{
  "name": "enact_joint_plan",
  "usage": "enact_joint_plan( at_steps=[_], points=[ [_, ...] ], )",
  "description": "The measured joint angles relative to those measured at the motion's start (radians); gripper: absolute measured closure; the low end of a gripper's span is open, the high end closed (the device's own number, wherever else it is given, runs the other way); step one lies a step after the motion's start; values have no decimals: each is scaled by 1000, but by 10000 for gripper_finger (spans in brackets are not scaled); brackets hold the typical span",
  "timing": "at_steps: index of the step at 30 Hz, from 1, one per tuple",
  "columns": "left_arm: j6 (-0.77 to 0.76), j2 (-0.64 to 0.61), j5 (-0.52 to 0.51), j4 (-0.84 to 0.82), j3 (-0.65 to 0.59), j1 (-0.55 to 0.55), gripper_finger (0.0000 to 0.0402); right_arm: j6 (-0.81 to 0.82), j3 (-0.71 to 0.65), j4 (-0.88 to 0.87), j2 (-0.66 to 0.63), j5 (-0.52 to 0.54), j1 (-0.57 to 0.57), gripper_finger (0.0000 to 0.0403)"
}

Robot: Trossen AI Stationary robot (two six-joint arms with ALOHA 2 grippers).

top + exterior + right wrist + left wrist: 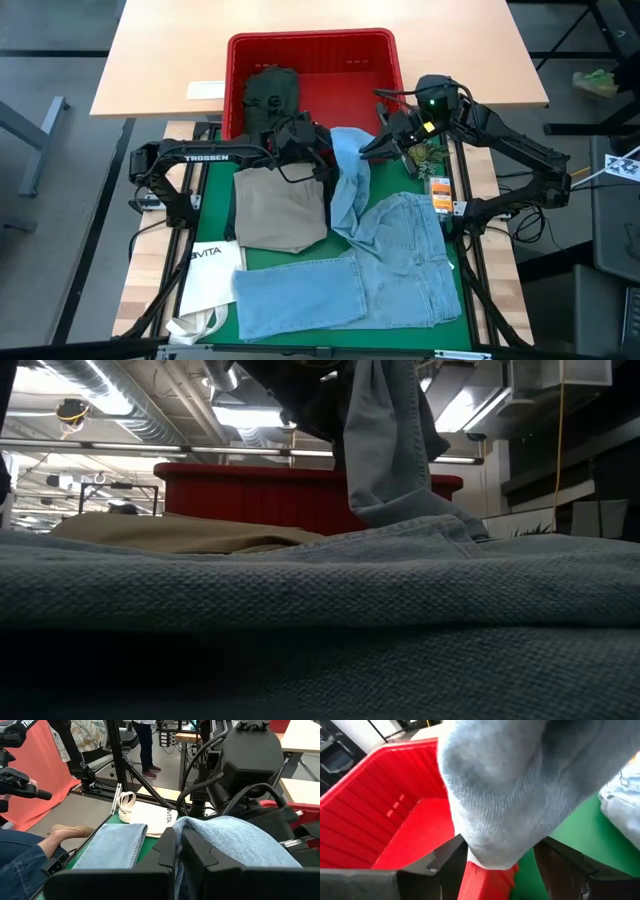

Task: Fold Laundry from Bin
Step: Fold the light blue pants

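Right wrist view shows the right gripper (pixel 179 851) pinched tight on a fold of the light blue cloth (pixel 235 840), which bunches up over its dark fingers. From above, that gripper (pixel 385 143) sits just in front of the bin (pixel 310 45), near its right front corner, and the cloth (pixel 350 175) hangs from it down onto the green mat (pixel 218 190). The left gripper (pixel 312 140) is just in front of the bin too, near the middle of its front wall, with its jaws spread wide around the same cloth; the left wrist view shows the cloth (pixel 520 785) draped thick between the fingers (pixel 440 865), though whether they actually press it cannot be told. The cloth is a denim leg of the light blue jeans that sags wherever it is unsupported, so it will probably handle best if held by two corners or along one edge and pulled taut rather than grabbed mid-bunch. Farther from the bin, folded tan trousers (pixel 280 205) lie on the mat, and beyond them the rest of the light blue jeans (pixel 360 280) is spread flat; denim is heavy and stiff, best taken at the waistband or hems. A dark green piece (pixel 270 90) remains inside the bin at its left side. A white tote (pixel 205 275) lies at the mat's corner farthest from the bin on the left.
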Motion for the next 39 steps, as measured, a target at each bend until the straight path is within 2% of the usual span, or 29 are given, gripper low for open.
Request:
enact_joint_plan(
  at_steps=[3, 5, 7, 10, 12, 16, 20, 24, 29, 39],
  points=[
    [6, 0, -25, 11, 0, 2, 197, 0, 0, 0, 0, 0, 0, 386],
    [12, 0, -44, 12, 0, 2, 225, 0, 0, 0, 0, 0, 0, 386],
    [32, 0, -63, 14, 0, 2, 268, 0, 0, 0, 0, 0, 0, 386],
    [61, 0, -78, 24, 0, 1, 355, 0, 0, 0, 0, 0, 0, 386],
    [65, 0, -98, 24, 0, -4, 387, 0, 0, 0, 0, 0, 0, 386],
    [128, -28, -220, -4, 0, -34, 394, 0, 0, 0, 0, 1, 0, 386],
    [234, -102, -453, -56, 1, -105, 395, 0, 0, 0, 0, 0, 0, 386],
    [210, -204, -585, -155, 2, -197, 397, -1, 0, 7, 0, 21, -1, 386],
    [72, -305, -667, -275, 2, -321, 398, -48, 0, 58, 5, 110, -1, 386],
    [-74, -387, -638, -506, 3, -557, 397, -54, 0, 224, 98, 81, -1, 386]
  ],
)
